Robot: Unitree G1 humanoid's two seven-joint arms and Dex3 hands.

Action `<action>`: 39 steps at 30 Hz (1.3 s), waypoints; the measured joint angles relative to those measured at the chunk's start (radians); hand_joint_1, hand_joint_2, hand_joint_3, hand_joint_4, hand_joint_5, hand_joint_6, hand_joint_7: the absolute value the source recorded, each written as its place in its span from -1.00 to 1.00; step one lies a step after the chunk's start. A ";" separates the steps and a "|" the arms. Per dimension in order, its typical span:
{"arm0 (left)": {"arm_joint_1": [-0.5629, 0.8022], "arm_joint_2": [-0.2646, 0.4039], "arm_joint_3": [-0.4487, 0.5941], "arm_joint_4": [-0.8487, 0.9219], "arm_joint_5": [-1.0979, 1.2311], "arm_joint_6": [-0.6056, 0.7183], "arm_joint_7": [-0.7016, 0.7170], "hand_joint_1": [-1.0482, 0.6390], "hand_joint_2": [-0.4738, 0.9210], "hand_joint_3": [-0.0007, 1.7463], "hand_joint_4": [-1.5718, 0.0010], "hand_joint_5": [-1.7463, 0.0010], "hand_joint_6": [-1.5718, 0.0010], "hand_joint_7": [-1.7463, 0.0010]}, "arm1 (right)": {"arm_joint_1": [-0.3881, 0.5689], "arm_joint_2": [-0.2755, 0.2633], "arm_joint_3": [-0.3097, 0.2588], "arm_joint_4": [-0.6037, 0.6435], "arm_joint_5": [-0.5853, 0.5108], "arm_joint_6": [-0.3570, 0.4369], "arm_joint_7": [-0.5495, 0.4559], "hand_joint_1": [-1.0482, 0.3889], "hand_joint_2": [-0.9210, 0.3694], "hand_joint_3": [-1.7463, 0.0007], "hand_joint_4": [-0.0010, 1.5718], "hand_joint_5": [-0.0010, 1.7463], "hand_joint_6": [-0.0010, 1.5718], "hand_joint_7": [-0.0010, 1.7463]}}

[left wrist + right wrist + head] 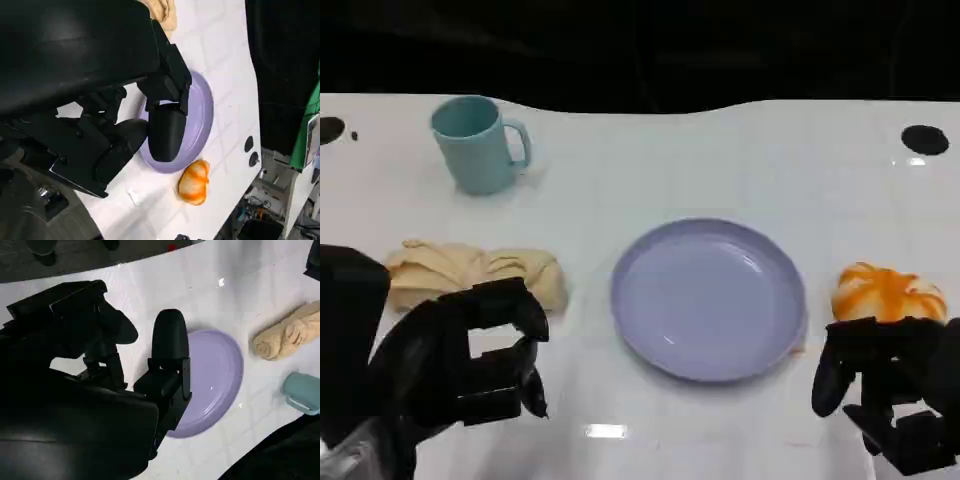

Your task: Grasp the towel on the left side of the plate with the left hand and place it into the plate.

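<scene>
1. Lying bunched on the table left of the plate [708, 298]: towel [470, 272], untouched.
2. Hovering just before it, fingers closed, holding nothing: left hand [470, 360].
3. Approach step, apparently; next, reaching forward and closing on the cloth.

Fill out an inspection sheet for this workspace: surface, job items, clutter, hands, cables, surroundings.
Surface: white table, glossy, with faint tile lines and two dark round marks near its far corners.
Job items: beige towel lies bunched on the table left of the plate, not yet picked up; purple plate sits in the middle with nothing in it.
Clutter: teal mug upright behind the towel; orange and white bun-like item right of the plate.
Hands: left hand hovers just in front of the towel, holding nothing; right hand near the bun-like item, holding nothing.
Cables: nothing seen on the table.
Surroundings: dark background beyond the far edge; equipment on the floor in the left wrist view.
</scene>
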 measured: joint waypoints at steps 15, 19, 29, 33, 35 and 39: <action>-0.004 0.005 -0.002 0.013 0.000 -0.014 -0.001 0.14 0.46 0.48 -0.04 -1.00 0.07 -0.87 | -0.008 0.003 0.010 0.003 -0.003 -0.003 -0.005 0.53 -0.57 -0.12 -0.14 0.93 -0.16 0.69; -0.005 0.005 -0.002 0.012 0.002 -0.010 0.000 0.15 0.46 0.49 -0.04 -1.00 0.07 -0.87 | -0.011 0.003 0.010 0.002 -0.001 -0.002 -0.005 0.53 -0.57 -0.12 -0.13 0.93 -0.17 0.69; -0.007 0.005 -0.002 0.012 0.006 -0.003 0.004 0.16 0.46 0.48 -0.05 -1.00 0.06 -0.86 | -0.011 0.004 0.010 0.003 -0.001 -0.003 -0.006 0.53 -0.58 -0.12 -0.14 0.94 -0.17 0.70; -0.007 0.005 0.002 0.012 0.002 -0.003 0.005 0.15 0.49 0.43 0.01 -1.00 0.08 -0.79 | -0.012 0.004 0.012 0.005 -0.001 -0.007 -0.006 0.52 -0.57 -0.11 -0.13 0.94 -0.17 0.70; -0.009 0.006 0.006 0.012 -0.001 -0.003 0.005 0.15 0.49 0.39 0.10 -0.95 0.08 -0.63 | -0.013 0.004 0.014 0.006 -0.002 -0.010 -0.006 0.52 -0.57 -0.11 -0.13 0.94 -0.16 0.70; -0.009 0.024 0.001 0.018 0.030 -0.061 -0.001 0.06 0.48 0.19 0.20 -0.65 0.04 0.01 | -0.014 0.013 0.015 0.008 -0.002 -0.018 -0.009 0.53 -0.55 -0.12 -0.12 0.92 -0.16 0.70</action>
